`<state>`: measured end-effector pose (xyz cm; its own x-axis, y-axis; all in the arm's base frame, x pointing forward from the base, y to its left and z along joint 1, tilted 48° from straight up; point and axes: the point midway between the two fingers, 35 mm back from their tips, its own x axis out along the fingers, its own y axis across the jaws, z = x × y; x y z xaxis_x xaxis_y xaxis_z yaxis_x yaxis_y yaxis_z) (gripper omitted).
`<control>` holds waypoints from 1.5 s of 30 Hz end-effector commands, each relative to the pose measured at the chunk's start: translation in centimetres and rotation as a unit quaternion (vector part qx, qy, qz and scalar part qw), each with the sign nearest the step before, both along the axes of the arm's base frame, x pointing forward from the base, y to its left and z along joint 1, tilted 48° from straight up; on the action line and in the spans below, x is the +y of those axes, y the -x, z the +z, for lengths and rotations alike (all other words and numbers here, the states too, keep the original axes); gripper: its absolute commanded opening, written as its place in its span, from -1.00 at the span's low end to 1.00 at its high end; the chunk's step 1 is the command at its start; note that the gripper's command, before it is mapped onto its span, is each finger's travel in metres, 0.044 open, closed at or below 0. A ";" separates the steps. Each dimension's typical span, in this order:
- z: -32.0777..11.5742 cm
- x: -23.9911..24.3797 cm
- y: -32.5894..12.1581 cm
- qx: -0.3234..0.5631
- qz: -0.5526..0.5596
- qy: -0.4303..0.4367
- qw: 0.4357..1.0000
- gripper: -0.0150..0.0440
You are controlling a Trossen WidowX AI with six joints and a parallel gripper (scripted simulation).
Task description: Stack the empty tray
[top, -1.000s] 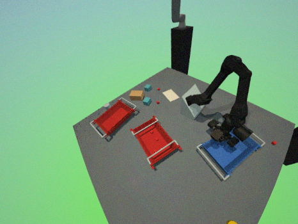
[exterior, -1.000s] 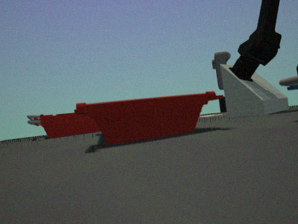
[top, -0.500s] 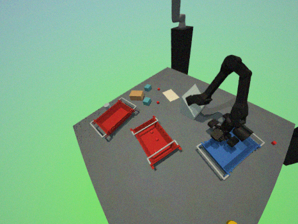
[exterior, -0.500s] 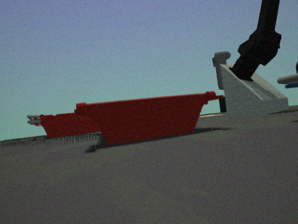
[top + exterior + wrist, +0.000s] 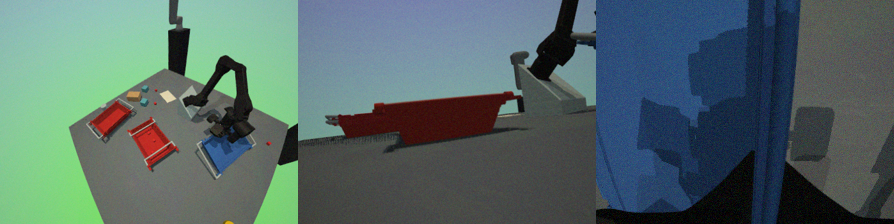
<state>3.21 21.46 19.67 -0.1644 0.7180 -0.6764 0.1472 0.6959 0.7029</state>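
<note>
The table [image 5: 179, 192] [image 5: 458, 185] stood grey. The pincer [image 5: 220, 136] [image 5: 762, 157] was clamped on the rim of the blue tray [image 5: 224, 157] [image 5: 656, 60]; the lift called for a straight, slow rise, kept level.

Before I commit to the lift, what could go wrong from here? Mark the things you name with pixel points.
The pincer [image 5: 225, 132] [image 5: 762, 157] grips the blue tray [image 5: 222, 157] [image 5: 587, 43] [image 5: 768, 100] by one side wall, so it may sag or twist when raised. The red tray's bars [image 5: 160, 153] are thin supports; poor alignment could let the blue tray slip inside.

Blue tray wall [image 5: 768, 115], apparently between two dark fingertips.
</note>
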 end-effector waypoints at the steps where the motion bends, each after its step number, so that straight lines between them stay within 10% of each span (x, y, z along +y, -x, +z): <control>1: 1.1 -0.8 0.0 -0.003 0.001 -0.009 1.000 -0.49; 45: 10.1 -5.1 -1.9 -0.005 0.001 -0.006 1.000 -0.49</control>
